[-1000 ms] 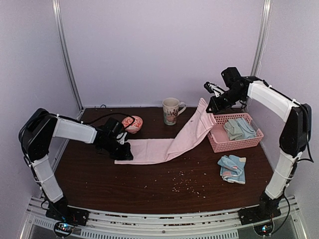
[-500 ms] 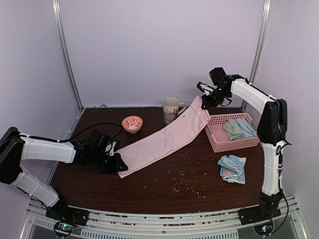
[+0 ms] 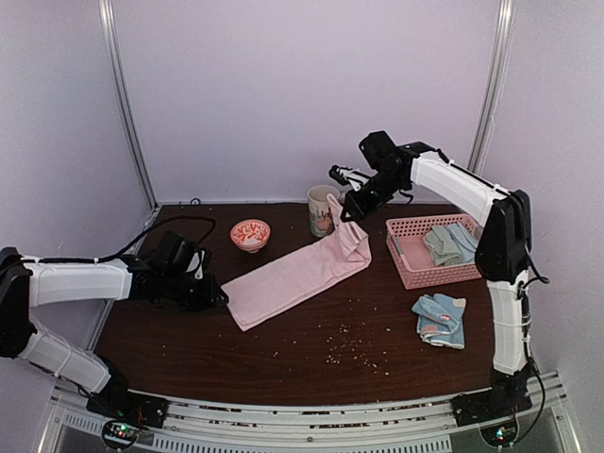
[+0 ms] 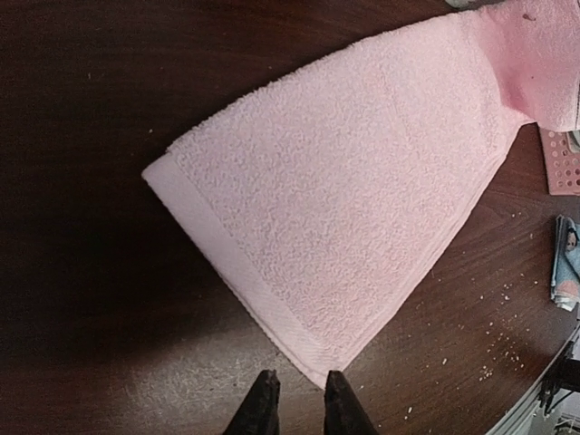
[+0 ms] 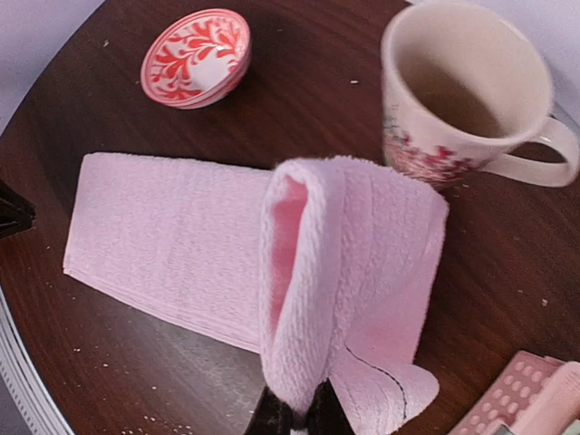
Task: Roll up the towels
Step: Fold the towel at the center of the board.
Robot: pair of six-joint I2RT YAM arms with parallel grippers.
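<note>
The pale pink towel [image 3: 297, 269] lies diagonally across the dark table. Its far end is lifted and folded over, with my right gripper [image 3: 342, 209] shut on that fold [image 5: 308, 299] just in front of the mug. Its near-left corner [image 4: 322, 367] lies flat on the wood. My left gripper [image 4: 300, 403] sits just behind that corner with its jaws slightly apart and nothing between them. A light blue towel with pink-white patches [image 3: 440, 319] lies on the table at the right. Sage green [image 3: 441, 245] and pale blue [image 3: 464, 241] towels rest in the basket.
A pink lattice basket [image 3: 444, 274] stands at the right. A patterned mug [image 3: 322, 209] and a red-and-white bowl [image 3: 250, 233] stand near the back. Crumbs are scattered over the front middle of the table [image 3: 349, 344].
My right gripper has carried the towel's far end left and down, from above the basket to beside the mug. My left gripper has let go of the near corner and backed off.
</note>
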